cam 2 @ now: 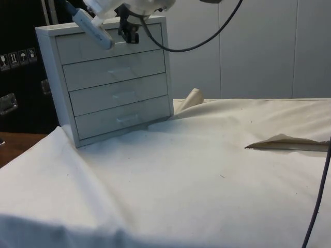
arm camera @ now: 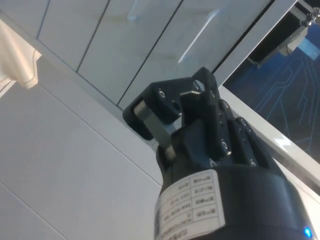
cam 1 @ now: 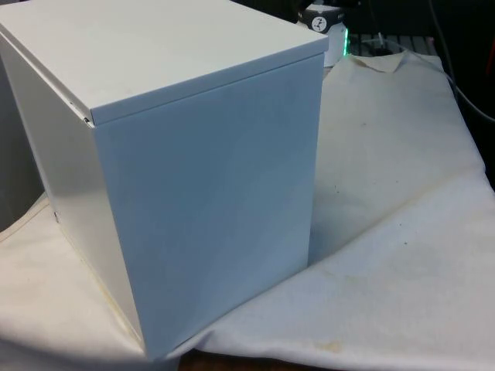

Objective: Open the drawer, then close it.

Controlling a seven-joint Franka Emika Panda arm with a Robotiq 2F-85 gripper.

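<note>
Chest of drawers [cam 2: 111, 77] sits at the far end of the white cloth [cam 2: 207, 175] in the side view, front face turned toward that cam, four drawers stacked, all flush w/ the frame. Top drawer [cam 2: 103, 45] is where the action is: gripper [cam 2: 129, 32] hangs right in front of it, near the upper edge, arm coming in from above w/ a black cable [cam 2: 196, 44] looping off behind. Fingers point down at the drawer face, pressed together as far as the side view shows, nothing between them, no hold on a handle. Wrist view, gripper [arm camera: 165, 125] seen close up, fingers look shut, nothing gripped; pale panels of the chest run past behind it, a cream fold of cloth off to one side, well apart from the fingertips. Front view: chest [cam 1: 186, 178] turns its plain back and side to the cam, big white box on the front view's left, cloth [cam 1: 402, 232] rumpled around its base. A fold of cloth [cam 2: 287, 143] lifts up further along the table in the side view.
</note>
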